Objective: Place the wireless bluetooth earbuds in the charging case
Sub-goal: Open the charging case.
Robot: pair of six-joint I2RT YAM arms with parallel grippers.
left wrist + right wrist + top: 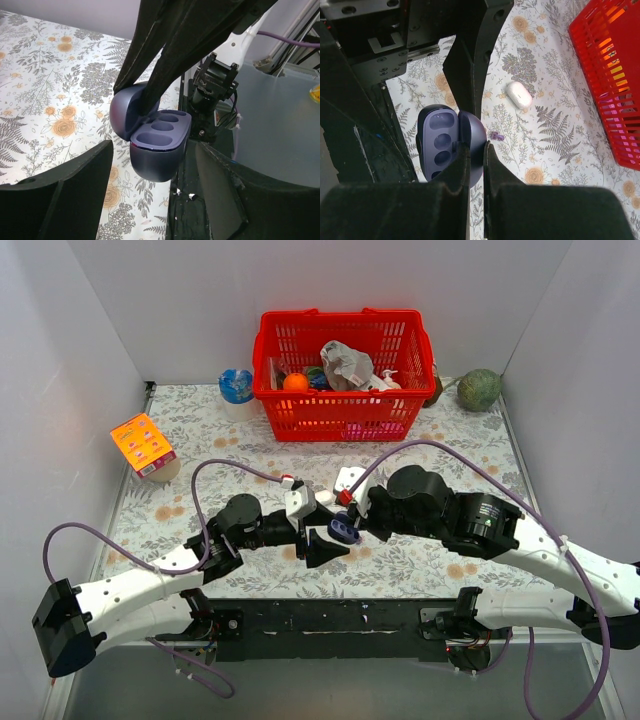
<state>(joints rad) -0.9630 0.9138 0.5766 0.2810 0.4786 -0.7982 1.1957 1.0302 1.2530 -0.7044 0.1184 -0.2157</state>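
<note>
Navy-blue and glossy, the charging case (157,162) hangs open in the air between the two arms, over the floral mat (560,135). Its lid is tipped back and its tray of round wells faces up. The right gripper (476,150) is clenched on the lid: its two black fingers (450,200) pinch the lid's curved shell from either side, and the tray juts out to the side of them. The left gripper (154,147) is spread wide. Its fingers (60,200) stand one on each side of the case's lower half, apart from it and touching nothing. The case's underside is clear of the mat.

One tiny purple earbud (494,135) lies on the mat just beyond the lid, outside the case. Farther on, towards the red basket (330,415), a closed white oval shell (518,94) lies flat on the mat, well apart from both grippers.

The basket stands at the back of the mat and holds a jumble of small things, among them an orange ball (295,382). A blue-and-white ball-like cup (237,387) sits just to its left, a green round object (480,390) is at the back right, and an orange box (143,445) stands at the left edge.
</note>
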